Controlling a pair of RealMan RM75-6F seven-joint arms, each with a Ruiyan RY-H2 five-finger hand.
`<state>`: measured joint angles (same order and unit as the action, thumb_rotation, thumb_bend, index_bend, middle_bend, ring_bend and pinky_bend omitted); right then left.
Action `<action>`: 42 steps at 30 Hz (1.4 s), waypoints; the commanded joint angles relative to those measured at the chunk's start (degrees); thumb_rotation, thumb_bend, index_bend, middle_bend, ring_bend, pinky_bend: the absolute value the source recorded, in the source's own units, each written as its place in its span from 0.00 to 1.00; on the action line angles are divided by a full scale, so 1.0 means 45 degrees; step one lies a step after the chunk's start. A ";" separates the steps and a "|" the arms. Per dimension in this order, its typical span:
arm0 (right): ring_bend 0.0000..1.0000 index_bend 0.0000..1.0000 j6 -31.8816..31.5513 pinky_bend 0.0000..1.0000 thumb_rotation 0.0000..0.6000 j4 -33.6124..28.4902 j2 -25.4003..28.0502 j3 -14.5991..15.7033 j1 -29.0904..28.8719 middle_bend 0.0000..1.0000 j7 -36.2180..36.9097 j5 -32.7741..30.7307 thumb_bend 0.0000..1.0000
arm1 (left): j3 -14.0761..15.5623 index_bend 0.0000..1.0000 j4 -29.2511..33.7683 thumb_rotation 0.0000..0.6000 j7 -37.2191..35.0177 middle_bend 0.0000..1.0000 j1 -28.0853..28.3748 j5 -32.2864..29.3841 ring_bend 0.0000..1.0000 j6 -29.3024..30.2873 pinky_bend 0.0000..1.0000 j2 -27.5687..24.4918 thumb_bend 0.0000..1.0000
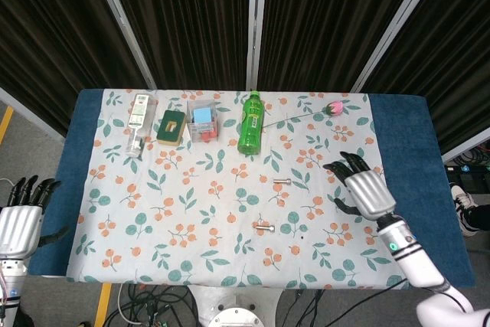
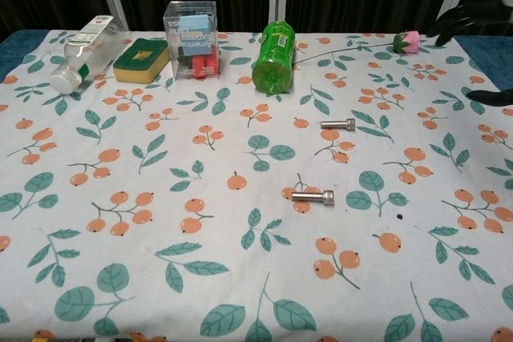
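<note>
My right hand hangs over the right part of the floral cloth, palm down, fingers spread and released, holding nothing; in the chest view only its dark fingertips show at the upper right edge. My left hand sits off the table's left edge near the blue table cover, fingers extended and apart, also holding nothing. Nearest my right hand are two bolts: the far bolt lies on the cloth to its left, apart from it, and the near bolt lies closer to me, likewise untouched. Both rest flat, heads pointing right in the chest view ( and). Along the far edge stand or lie, left to right: a clear bottle on its side, a green-and-yellow sponge, a clear box with blue and red contents, a green bottle on its side, and a pink rose with its long stem running left toward the green bottle. Judgement on progress: nothing is grasped, nothing looks displaced, and no contact is made. The work appears at the approach stage only; any reach, grasp and placement are all left to do.
</note>
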<state>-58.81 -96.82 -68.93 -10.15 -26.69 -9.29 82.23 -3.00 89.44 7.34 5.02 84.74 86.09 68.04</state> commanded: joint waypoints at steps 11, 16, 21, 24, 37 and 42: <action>0.03 0.34 0.2349 0.09 1.00 0.3597 -0.4499 -0.0645 -0.3432 0.25 -0.4277 -0.3603 0.26 | 0.0037 0.16 -0.0221 1.00 -0.0132 0.14 0.0001 -0.0121 0.04 -0.0147 0.03 0.0183 0.07; 0.03 0.38 0.2023 0.09 1.00 0.4269 -0.5256 -0.0480 -0.3756 0.25 -0.4740 -0.3675 0.26 | 0.0012 0.16 -0.0368 1.00 -0.0288 0.14 0.0038 -0.0179 0.04 -0.0239 0.03 0.0235 0.07; 0.03 0.40 0.1906 0.09 1.00 0.4997 -0.5929 -0.0324 -0.4069 0.25 -0.5286 -0.3878 0.26 | 0.0017 0.16 -0.0521 1.00 -0.0418 0.14 0.0100 -0.0148 0.04 -0.0333 0.03 0.0294 0.07; 0.03 0.40 0.1851 0.09 1.00 0.5296 -0.6277 -0.0238 -0.4199 0.25 -0.5538 -0.4013 0.26 | 0.0024 0.16 -0.0580 1.00 -0.0504 0.14 0.0080 -0.0167 0.04 -0.0324 0.03 0.0321 0.07; 0.03 0.45 0.1394 0.09 1.00 0.5785 -0.7002 -0.0007 -0.4321 0.26 -0.5875 -0.4162 0.26 | 0.0088 0.16 -0.0866 1.00 -0.0838 0.14 0.0001 -0.0146 0.04 -0.0288 0.03 0.0447 0.07; 0.03 0.46 0.1313 0.08 1.00 0.5881 -0.7135 0.0042 -0.4345 0.26 -0.5970 -0.4237 0.26 | 0.0116 0.16 -0.0995 1.00 -0.0990 0.14 -0.0018 -0.0136 0.04 -0.0305 0.03 0.0498 0.07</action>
<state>-52.87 -70.38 -101.00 -9.98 -46.23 -36.13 63.20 -2.49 84.99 2.92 4.96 84.13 84.72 70.26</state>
